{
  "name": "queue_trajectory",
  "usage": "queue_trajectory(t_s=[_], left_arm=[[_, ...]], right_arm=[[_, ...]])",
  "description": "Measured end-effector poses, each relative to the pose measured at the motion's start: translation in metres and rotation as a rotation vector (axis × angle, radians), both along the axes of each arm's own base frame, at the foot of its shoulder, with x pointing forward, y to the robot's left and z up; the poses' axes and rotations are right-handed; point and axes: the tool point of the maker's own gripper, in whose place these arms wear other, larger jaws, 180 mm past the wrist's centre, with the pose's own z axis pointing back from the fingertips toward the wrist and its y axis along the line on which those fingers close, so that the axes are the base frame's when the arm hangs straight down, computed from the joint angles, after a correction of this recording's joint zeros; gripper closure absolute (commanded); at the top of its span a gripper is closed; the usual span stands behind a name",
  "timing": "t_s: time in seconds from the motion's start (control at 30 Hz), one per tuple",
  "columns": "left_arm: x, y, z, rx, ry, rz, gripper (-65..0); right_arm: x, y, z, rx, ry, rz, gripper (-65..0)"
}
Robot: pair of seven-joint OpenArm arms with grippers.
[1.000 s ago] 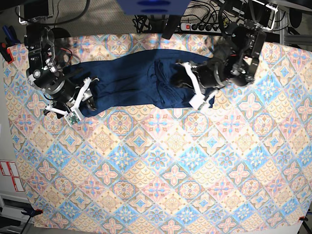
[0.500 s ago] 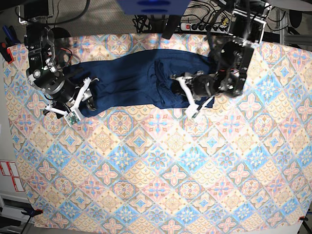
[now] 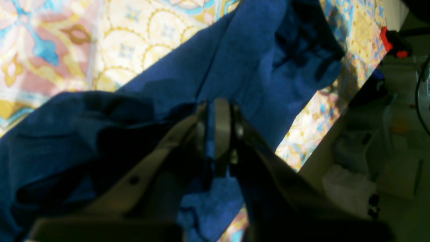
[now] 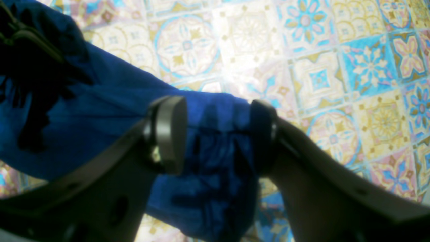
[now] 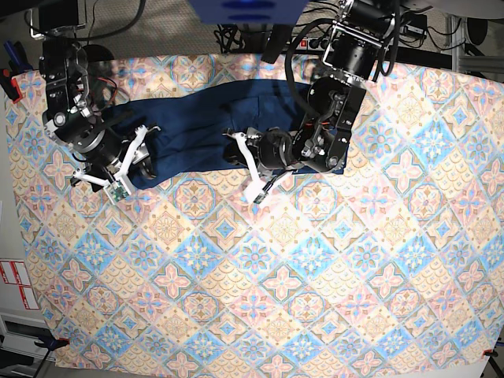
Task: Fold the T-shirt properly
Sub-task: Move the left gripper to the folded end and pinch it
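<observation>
The dark navy T-shirt (image 5: 189,126) lies stretched along the far side of the table, its right part doubled over toward the middle. My left gripper (image 5: 242,161) is shut on a fold of the T-shirt and holds it above the garment's near edge. In the left wrist view the fingers (image 3: 221,127) press together with blue cloth (image 3: 252,50) pinched between them. My right gripper (image 5: 135,161) stands open at the T-shirt's left end. In the right wrist view the bunched fabric (image 4: 215,141) lies between its spread pads (image 4: 169,134).
A pastel patterned tablecloth (image 5: 252,276) covers the whole table. A power strip and cables (image 5: 323,41) lie beyond the far edge. A red clamp (image 5: 8,79) sits at the far left corner, and white labels (image 5: 16,283) lie off the left edge.
My left gripper has travelled leftward in the base view, carrying the T-shirt's right part over toward the middle. The right arm has stayed still.
</observation>
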Motion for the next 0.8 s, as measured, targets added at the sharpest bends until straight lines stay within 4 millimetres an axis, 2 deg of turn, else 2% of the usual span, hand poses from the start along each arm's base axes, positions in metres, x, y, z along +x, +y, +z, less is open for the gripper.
queue_trajectory(t_s=[0.1, 0.2, 0.37, 0.43, 0.53, 0.67, 0.8], left_arm=[[-0.011, 0.017, -0.004, 0.029, -0.007, 0.004, -2.6], [-0.015, 0.039, 0.015, 0.044, -0.085, 0.007, -2.6], [-0.008, 0.098, 0.04, 0.09, -0.189, 0.152, -2.6], [-0.013, 0.118, 0.046, 0.105, -0.205, 0.199, -2.6], [-0.023, 0.148, 0.04, 0.158, -0.182, 0.254, -2.6], [-0.034, 0.18, 0.032, 0.207, -0.152, 0.317, -2.7], [-0.037, 0.203, 0.031, 0.233, -0.145, 0.38, -2.8]], right_arm=[[0.0, 0.0, 0.0, -0.003, 0.001, 0.0, -28.8], [0.0, -0.001, 0.0, -0.005, 0.001, 0.0, -28.8], [0.0, -0.005, -0.004, -0.013, 0.012, -0.005, -29.2], [-0.004, -0.011, -0.015, -0.017, 0.057, -0.022, -29.3], [-0.018, -0.03, -0.039, -0.085, 0.189, -0.058, -29.3], [0.001, -0.047, -0.042, -0.103, 0.195, -0.101, -29.4], [-0.001, -0.061, -0.061, -0.099, 0.263, -0.135, -29.4]])
